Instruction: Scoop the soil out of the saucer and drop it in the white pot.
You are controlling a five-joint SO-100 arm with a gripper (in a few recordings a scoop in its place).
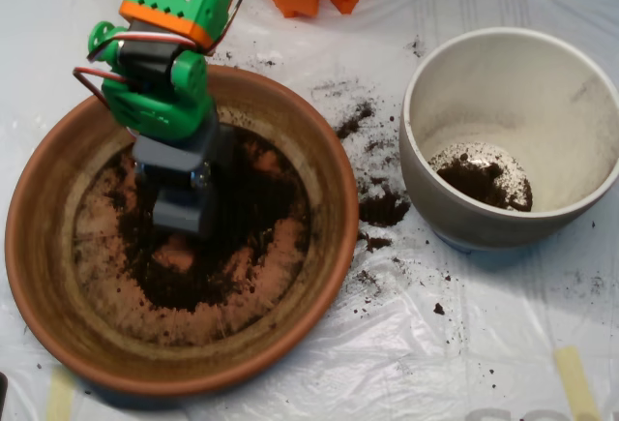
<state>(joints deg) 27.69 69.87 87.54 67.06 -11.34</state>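
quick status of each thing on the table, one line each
saucer: upright, soil thinned, bare patches showing
soil: mostly in saucer, some in pot, some spilled between
white pot: upright, small heap of soil at bottom
hand: down in the saucer's soil
plastic sheet: dirtied by crumbs

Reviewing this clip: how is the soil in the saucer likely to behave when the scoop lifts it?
The soil looks loose and crumbly, so it probably won't hold together and may trickle off the scoop. Crumbs already scattered on the plastic sheet between saucer and white pot suggest spills in transit. It lies thin, so loads are likely small and light.
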